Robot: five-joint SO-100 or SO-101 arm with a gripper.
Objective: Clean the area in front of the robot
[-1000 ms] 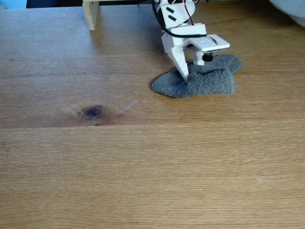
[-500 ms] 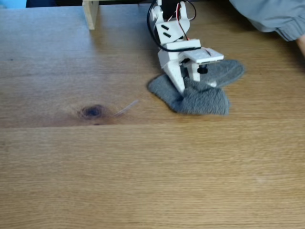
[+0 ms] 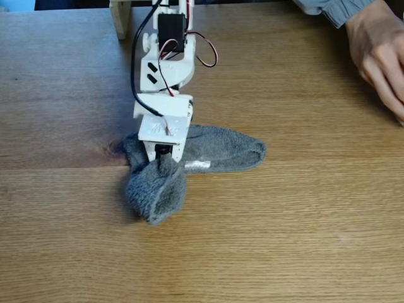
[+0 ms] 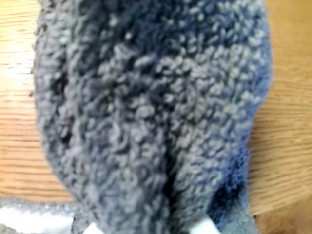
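In the fixed view the white robot arm reaches down over the oak tabletop. Its gripper is shut on a grey terry sock. One part of the sock lies flat to the right, and a bunched lobe hangs in front of the fingertips and hides them. The sock sits on the board seam and covers most of the dark knot. In the wrist view the grey sock fills nearly the whole picture, with a white fingertip showing at the bottom edge and bare wood on either side.
A person's hand with a grey sleeve rests over the table at the top right. A pale wooden post stands at the back left. Bare wood stretches across the front and the left.
The arm has swept from the back right towards the left and front, dragging the sock over the knot. The person's hand has come further into view at the top right.
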